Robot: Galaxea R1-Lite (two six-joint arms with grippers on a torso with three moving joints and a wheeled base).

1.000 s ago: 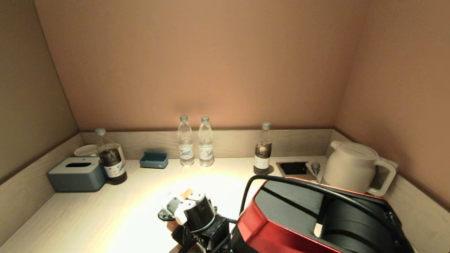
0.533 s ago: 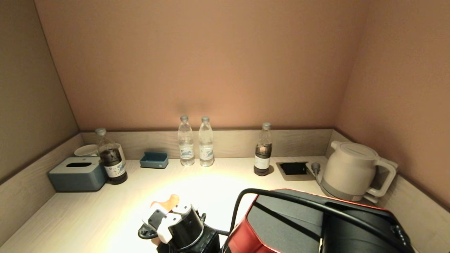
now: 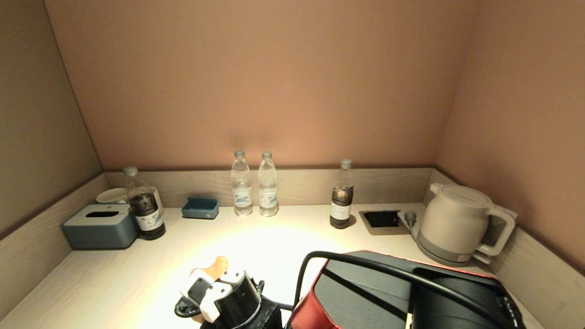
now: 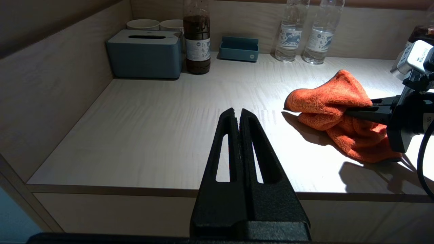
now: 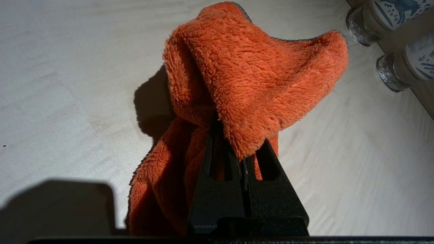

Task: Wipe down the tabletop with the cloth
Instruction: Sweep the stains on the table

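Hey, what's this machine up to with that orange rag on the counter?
It is wiping the tabletop. The right gripper has its fingers shut on an orange cloth, which drags on the wood near the front edge, in the lit patch. The left gripper hangs shut and empty off the front edge. Bottles, a tissue box and a kettle stand along the back.

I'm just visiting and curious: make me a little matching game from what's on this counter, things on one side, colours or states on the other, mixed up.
Things:
1. cloth
2. tissue box
3. kettle
4. left end effector

Colours or states:
A. white, at the counter's far right
B. shut, holding nothing
C. orange, pinched by the right end effector
D. blue-grey, at the far left

Pairs: 1-C, 2-D, 3-A, 4-B
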